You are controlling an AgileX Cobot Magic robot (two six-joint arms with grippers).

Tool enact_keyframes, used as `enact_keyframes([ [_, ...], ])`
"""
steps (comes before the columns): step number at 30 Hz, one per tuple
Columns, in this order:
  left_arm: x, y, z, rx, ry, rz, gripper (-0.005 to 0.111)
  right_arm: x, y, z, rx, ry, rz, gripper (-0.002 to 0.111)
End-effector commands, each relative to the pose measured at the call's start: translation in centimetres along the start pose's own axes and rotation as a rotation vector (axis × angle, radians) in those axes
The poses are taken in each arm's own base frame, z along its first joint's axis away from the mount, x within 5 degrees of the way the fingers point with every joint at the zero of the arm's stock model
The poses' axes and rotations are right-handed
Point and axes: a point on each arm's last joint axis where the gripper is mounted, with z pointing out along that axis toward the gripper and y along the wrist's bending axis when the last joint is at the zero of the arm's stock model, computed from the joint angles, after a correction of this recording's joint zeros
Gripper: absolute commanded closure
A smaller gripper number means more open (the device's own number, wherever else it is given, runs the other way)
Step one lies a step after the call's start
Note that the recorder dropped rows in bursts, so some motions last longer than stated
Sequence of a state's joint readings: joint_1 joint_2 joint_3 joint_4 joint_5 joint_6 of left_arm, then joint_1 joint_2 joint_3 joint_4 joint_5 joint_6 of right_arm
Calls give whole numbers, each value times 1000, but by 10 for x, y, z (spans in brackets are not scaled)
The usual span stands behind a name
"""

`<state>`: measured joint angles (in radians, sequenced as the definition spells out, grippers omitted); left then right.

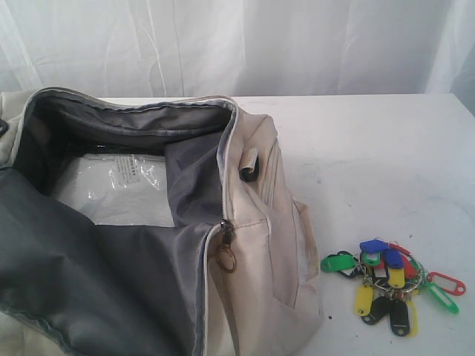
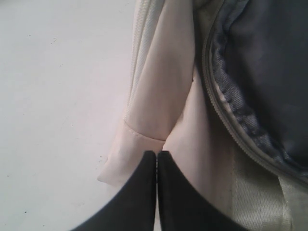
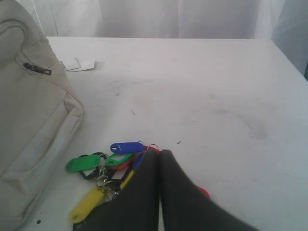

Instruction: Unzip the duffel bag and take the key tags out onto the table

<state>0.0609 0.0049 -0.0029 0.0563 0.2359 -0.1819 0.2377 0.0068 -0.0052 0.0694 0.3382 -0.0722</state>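
Here the key tags point(image 1: 390, 285) lie in a loose bunch on the table point(image 1: 371, 148), near the front edge and just to the right of the duffel bag point(image 1: 252, 245), not touching it. Green, blue, yellow, red and black tags fan out from their metal rings. The bag stands unzipped on the left, its dark grey lining spread wide, with a clear plastic packet point(image 1: 119, 189) lying flat inside. A brass ring pull point(image 1: 226, 259) hangs from the zipper at the right end of the opening.

The right gripper point(image 3: 160, 154) is closed, its dark fingers pressed together and holding nothing. It points nearly sideways above the table and hides part of the bunch only in its own wrist view; it is clear of the tags. The left gripper point(image 2: 157, 155) is likewise closed and empty, poised over the bag's cream outer fabric beside the zipper edge. A white curtain point(image 1: 223, 44) hangs behind the table's far side.
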Motion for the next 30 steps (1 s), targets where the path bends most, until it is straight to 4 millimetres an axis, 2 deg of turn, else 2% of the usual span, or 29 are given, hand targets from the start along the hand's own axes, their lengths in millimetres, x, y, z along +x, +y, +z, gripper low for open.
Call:
enact_keyframes([
  [1, 1, 0, 0, 6, -1, -7, 99, 2, -1, 0, 10, 3, 2, 108],
  [30, 1, 0, 0, 6, -1, -7, 99, 2, -1, 0, 20, 10, 5, 108],
])
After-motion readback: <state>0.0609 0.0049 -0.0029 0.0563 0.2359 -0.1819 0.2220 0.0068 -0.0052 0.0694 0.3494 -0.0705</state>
